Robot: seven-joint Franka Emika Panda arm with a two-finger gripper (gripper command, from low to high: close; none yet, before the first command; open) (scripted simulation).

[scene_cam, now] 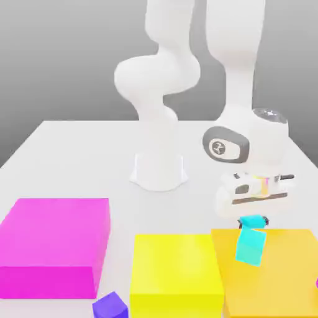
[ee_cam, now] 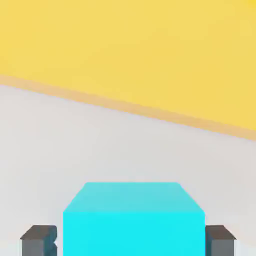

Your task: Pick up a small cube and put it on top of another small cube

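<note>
Tool (scene_cam: pixel 253 219) clamped on turquoise cube (scene_cam: pixel 251 243), dark fingertips (ee_cam: pixel 38 239) flanking it up close.

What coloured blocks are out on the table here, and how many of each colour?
Pink big block: 1
Yellow big block: 1
Orange big block: 1
Turquoise small cube, in the pincer: 1
Purple small cube: 1
Pink small piece, at the right edge: 1
</note>
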